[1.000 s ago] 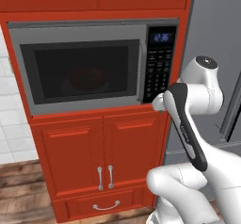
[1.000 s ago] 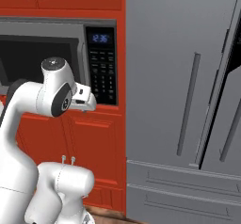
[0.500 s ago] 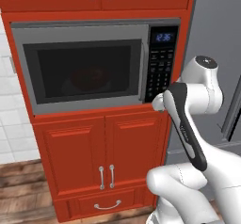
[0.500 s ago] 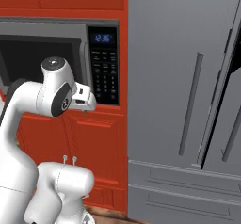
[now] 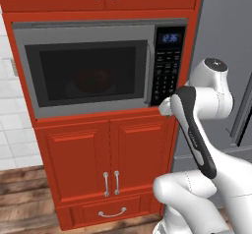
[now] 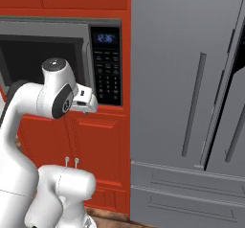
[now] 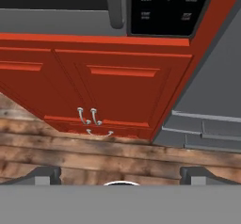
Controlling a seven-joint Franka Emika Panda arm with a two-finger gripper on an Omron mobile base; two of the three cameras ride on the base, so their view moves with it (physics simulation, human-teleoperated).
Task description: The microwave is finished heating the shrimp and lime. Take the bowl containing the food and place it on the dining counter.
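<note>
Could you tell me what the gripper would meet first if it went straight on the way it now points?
Probably the red lower cabinet doors under the microwave. The hand view centres on them, but depth is unclear, so it might reach the wooden floor instead.

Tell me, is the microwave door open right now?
No, the microwave door sits flush and shut, with the bowl dimly visible behind its dark glass.

The left base view faces the microwave (image 5: 93,68) nearly head-on from close by. The right base view looks at it from further right, cutting off its left part and taking in the grey fridge (image 6: 186,102) beside it. The hand view sits nearer, angled down below the microwave's keypad (image 7: 164,6) at the red cabinet doors (image 7: 89,84) and wood floor (image 7: 94,155).
</note>
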